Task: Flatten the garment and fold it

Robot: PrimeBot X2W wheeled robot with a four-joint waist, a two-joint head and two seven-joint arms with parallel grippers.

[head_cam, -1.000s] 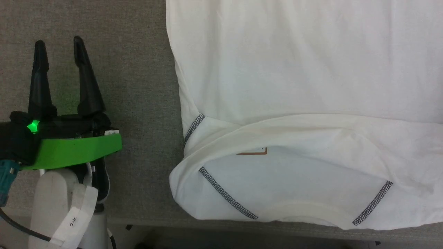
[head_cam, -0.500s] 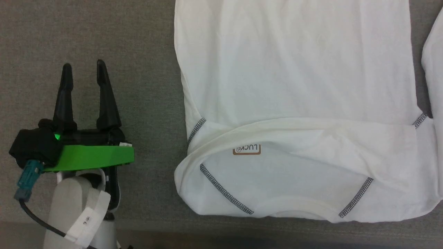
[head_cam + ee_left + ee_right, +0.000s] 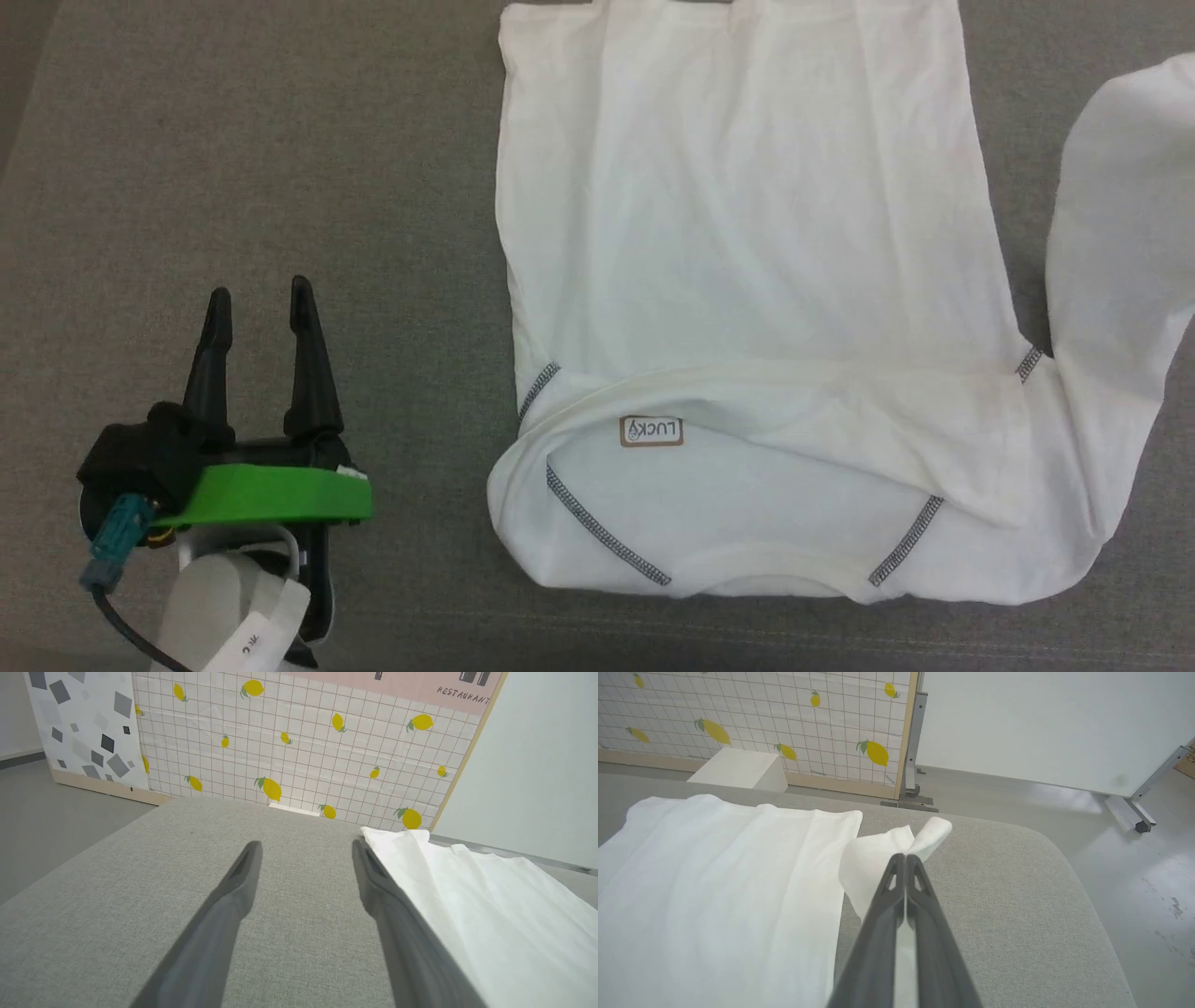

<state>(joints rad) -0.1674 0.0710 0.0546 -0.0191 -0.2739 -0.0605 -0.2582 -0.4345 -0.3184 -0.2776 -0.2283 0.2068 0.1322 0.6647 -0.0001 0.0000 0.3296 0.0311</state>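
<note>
The garment, a white long-sleeved shirt, lies spread on a grey padded surface, its collar end nearest me and folded over beside the brown logo patch. Dark zigzag seams cross the shoulders. Its right-hand sleeve curves up and off the picture's right edge. My left gripper hovers open over bare surface left of the garment, nothing between its fingers; its wrist view shows the gripper beside the garment's edge. My right gripper is shut, with sleeve fabric gathered at its tips.
A white box stands on the floor beyond the surface's far edge, before a lemon-patterned panel. A wheeled white partition stands at the back right. The surface's rounded right edge drops to grey floor.
The whole head picture has shifted and widened, so the camera has moved; more of the garment and its right sleeve show now. The left gripper stays open, beside the garment.
</note>
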